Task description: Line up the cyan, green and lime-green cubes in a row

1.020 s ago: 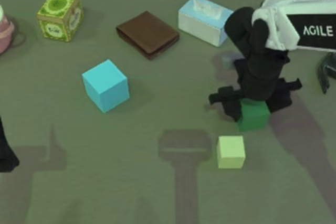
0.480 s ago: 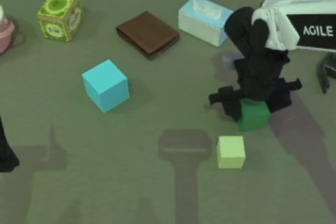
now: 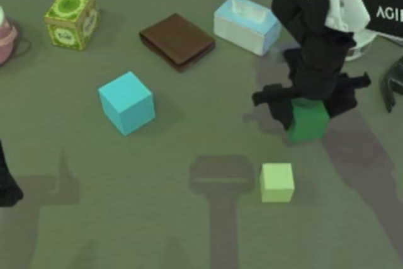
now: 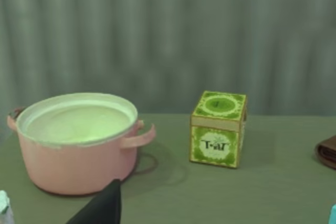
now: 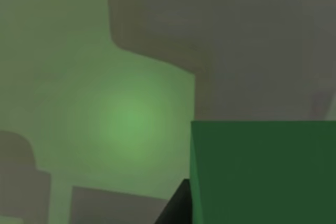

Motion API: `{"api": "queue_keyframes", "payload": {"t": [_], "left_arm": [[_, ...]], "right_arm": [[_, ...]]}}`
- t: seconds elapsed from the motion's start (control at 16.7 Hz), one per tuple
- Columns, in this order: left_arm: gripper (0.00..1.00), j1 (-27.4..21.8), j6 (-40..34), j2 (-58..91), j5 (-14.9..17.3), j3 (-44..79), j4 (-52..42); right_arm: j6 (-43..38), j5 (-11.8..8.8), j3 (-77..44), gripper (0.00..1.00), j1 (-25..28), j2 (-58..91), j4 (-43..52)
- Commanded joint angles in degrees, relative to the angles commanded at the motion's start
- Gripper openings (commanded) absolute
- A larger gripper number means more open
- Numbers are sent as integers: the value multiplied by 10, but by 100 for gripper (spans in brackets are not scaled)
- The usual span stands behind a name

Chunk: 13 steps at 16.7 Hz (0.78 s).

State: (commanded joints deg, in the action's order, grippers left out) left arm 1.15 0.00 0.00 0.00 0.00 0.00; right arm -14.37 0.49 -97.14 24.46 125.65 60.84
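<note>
One cube is in hand: right gripper (image 3: 306, 116) clamped on the green cube (image 3: 308, 121). Carry it level toward the lime-green cube (image 3: 277, 182), setting it squarely beside. Left gripper's claw state: cannot tell.

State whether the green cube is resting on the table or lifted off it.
Lifted. The right gripper clamps the green cube, and the right wrist view shows open table beneath its edge.

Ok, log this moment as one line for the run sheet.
right claw: shut on green cube, raised off table | left arm: parked at left edge | cyan cube, lime-green cube: untouched | row: not formed
</note>
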Motion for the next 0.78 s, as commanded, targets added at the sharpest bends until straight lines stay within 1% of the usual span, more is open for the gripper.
{"api": "queue_keyframes", "payload": {"t": [0.18,0.36,0.48,0.6,0.78], "left_arm": [[100,0,0,0,0,0,0],[100,0,0,0,0,0,0],[100,0,0,0,0,0,0],[100,0,0,0,0,0,0],[100,0,0,0,0,0,0]], "right_arm": [[0,0,-20,0,1,-15,29],[-1,-1,-18,0,-3,-13,28],[-9,0,-19,0,5,-13,29],[-41,0,-20,0,30,-15,34],[-133,2,-17,0,86,-24,44]]}}
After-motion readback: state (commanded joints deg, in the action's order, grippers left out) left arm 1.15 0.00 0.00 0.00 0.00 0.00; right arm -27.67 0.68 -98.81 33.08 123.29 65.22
